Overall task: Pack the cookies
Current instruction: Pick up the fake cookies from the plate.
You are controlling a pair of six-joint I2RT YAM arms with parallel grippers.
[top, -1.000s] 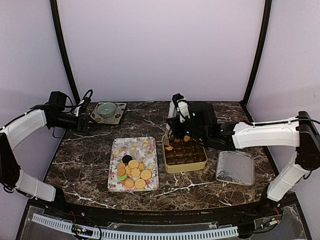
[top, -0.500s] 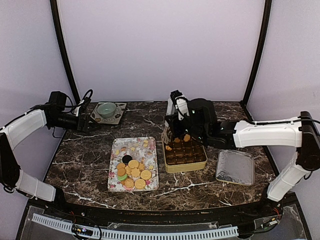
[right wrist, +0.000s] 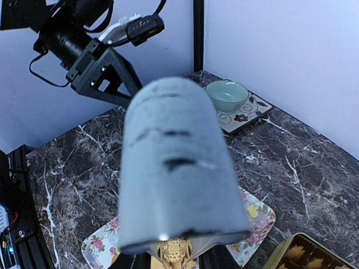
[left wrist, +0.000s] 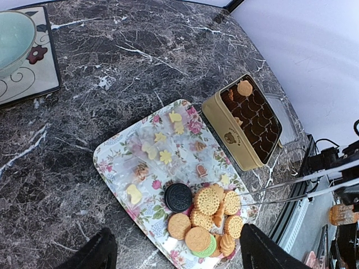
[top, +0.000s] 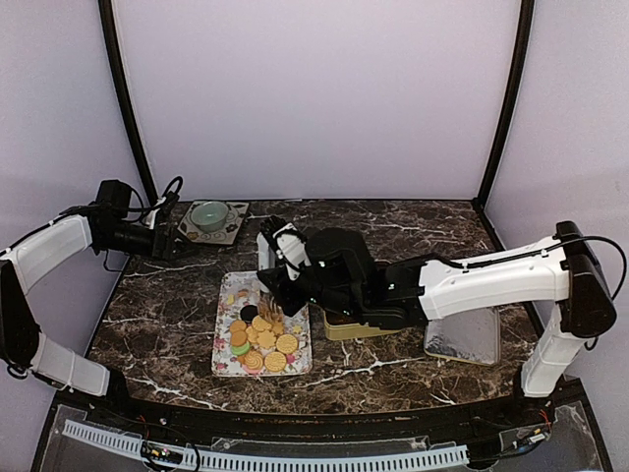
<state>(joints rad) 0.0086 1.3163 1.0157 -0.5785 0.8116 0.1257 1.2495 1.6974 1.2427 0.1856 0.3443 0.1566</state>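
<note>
The cookies (top: 261, 339) lie heaped at the near end of a flower-patterned tray (top: 285, 285). In the left wrist view the cookies (left wrist: 210, 216) are golden rounds with one dark and one green among them. My right gripper (top: 279, 286) is shut on metal tongs (left wrist: 291, 188), whose thin tips reach the pile. Those tongs (right wrist: 174, 168) fill the right wrist view as a grey blur and hide the fingers. A gold tin (left wrist: 247, 120) beside the tray holds a few cookies toward its far end and left side. My left gripper (left wrist: 179, 258) stands open and empty, high over the table's left side (top: 167, 241).
The right arm covers most of the gold tin (top: 369, 327) from above. A silver lid (top: 462, 332) lies right of the tin. A pale green bowl (top: 209, 214) sits on a patterned tile at the back left. Small flat shapes are scattered on the tray's far half.
The right arm has swung left with the tongs, from over the tin to over the cookie pile on the tray. The left arm has not moved.
</note>
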